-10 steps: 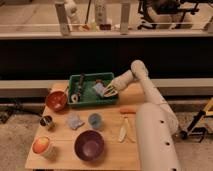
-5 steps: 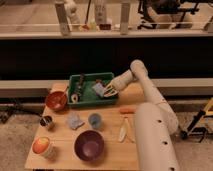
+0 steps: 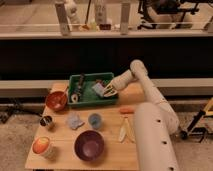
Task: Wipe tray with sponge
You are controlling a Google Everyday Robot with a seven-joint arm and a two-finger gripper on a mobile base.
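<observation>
A green tray (image 3: 87, 102) sits at the back of the wooden table. A pale blue-grey sponge (image 3: 98, 89) lies inside its right half. My gripper (image 3: 110, 91) is at the tray's right side, low over the tray, right next to the sponge. A dark utensil and a white item (image 3: 76, 95) lie in the tray's left half.
On the table (image 3: 110, 150): a red-brown bowl (image 3: 56, 100) left of the tray, a small tin (image 3: 46, 122), a crumpled grey cloth (image 3: 75, 121), a blue cup (image 3: 95, 120), a purple bowl (image 3: 89, 145), an orange-and-white container (image 3: 42, 147), a carrot (image 3: 127, 110), a pale banana (image 3: 123, 131).
</observation>
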